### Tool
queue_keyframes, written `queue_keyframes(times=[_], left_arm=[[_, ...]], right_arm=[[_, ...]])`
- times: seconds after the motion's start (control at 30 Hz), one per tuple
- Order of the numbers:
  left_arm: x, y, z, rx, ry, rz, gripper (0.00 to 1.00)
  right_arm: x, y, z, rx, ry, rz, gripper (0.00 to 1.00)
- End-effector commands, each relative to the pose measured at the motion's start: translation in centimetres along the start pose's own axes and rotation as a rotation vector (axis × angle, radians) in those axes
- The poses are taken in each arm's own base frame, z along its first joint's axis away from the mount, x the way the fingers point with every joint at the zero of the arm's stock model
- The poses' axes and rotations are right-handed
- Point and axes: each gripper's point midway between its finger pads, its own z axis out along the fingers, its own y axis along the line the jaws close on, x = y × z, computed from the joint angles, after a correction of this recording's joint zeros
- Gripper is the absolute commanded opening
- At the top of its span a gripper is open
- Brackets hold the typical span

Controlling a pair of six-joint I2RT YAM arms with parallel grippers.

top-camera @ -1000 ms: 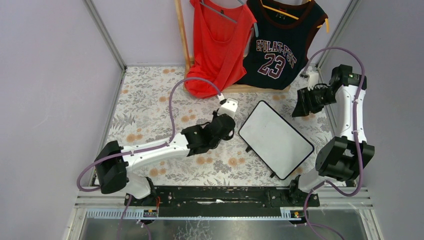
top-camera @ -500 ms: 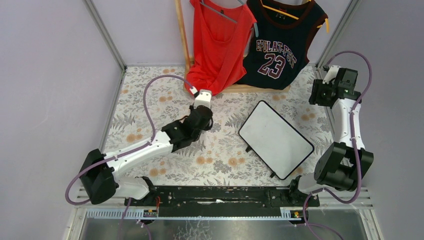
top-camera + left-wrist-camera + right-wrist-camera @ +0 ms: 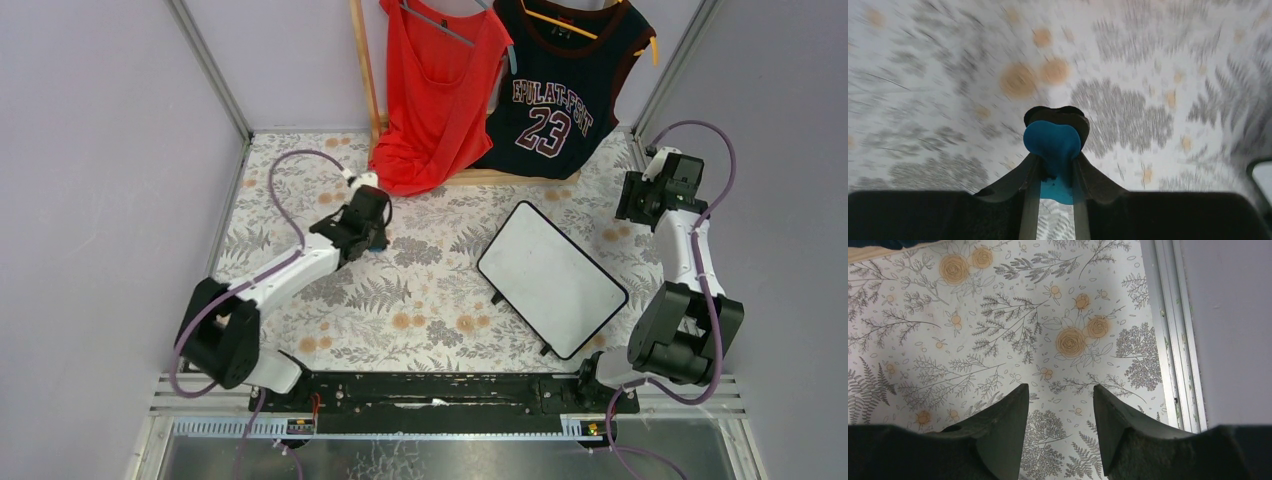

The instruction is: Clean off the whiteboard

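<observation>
Whiteboard [image 3: 550,278] lies on the floral cloth [image 3: 440,300]; left pincer [image 3: 1053,164] clamps a blue pad [image 3: 1050,140], right pincer [image 3: 1060,407] stands open.

The left arm [image 3: 290,275] reached forward and inward from its near base, the left gripper [image 3: 1054,160] pinched shut on a blue object [image 3: 1050,137]. The right arm [image 3: 685,250] stood folded at the far right, the right gripper [image 3: 1060,395] pointed downward, jaws apart and empty.
</observation>
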Motion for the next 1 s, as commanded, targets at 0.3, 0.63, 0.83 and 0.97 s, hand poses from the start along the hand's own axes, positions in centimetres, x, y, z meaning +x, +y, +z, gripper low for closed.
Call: queue_keyframes(times=[0.3, 0.63, 0.83, 0.97], left_arm=[[11.6, -9.4, 0.5, 0.239, 0.413, 0.204, 0.22], [10.0, -10.7, -0.7, 0.285, 0.364, 0.211, 1.00], [5.1, -7.9, -0.6, 0.182, 0.208, 0.153, 1.00], [4.3, -7.7, -1.2, 0.247, 0.219, 0.156, 1.00]], right_arm=[[-2.3, 0.7, -1.3, -0.034, -0.091, -0.005, 0.56], [-2.0, 1.1, -1.4, -0.055, -0.089, -0.010, 0.55], [-1.8, 1.3, -1.3, -0.067, -0.087, -0.016, 0.55], [-1.8, 1.3, -1.3, -0.068, -0.088, -0.017, 0.55]])
